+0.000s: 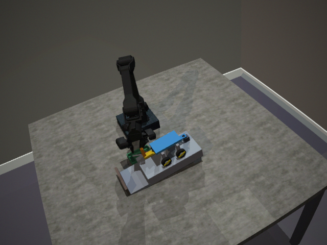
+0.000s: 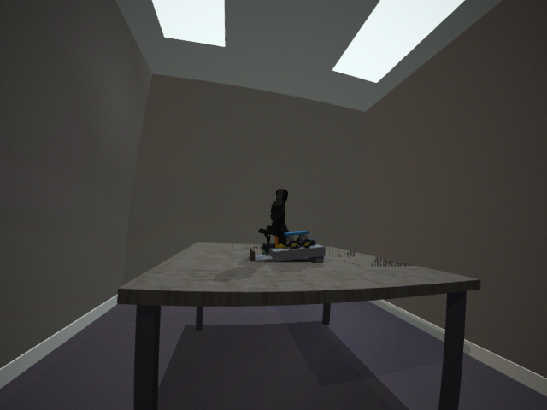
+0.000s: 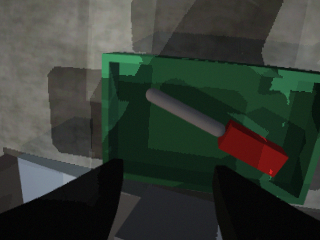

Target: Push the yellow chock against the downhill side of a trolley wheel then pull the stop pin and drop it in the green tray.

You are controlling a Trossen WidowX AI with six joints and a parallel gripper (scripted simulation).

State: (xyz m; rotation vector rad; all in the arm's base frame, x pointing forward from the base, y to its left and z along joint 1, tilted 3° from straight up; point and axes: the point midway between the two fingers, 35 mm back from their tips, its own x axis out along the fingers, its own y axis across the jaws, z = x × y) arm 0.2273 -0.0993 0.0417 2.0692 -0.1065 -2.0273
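The stop pin [image 3: 185, 112], a grey rod with a red head, lies slanted inside the green tray [image 3: 106, 120] [image 1: 129, 158]. My gripper [image 3: 168, 172] [image 1: 136, 148] is open above the tray, with nothing between its fingers. The blue trolley [image 1: 166, 142] [image 2: 297, 232] stands on the ramp [image 1: 159, 177] [image 2: 300, 254], with two black wheels with yellow bars showing on its near side. The yellow chock [image 1: 148, 154] with its orange handle is at the trolley's downhill end, on the tray side. The deck hides whether it touches a wheel.
A brown end board [image 1: 121, 181] stands across the ramp's low end. The tray is beside the ramp's far side, close to the chock. The dark arm base [image 1: 154, 118] is behind it on the table [image 1: 237, 158].
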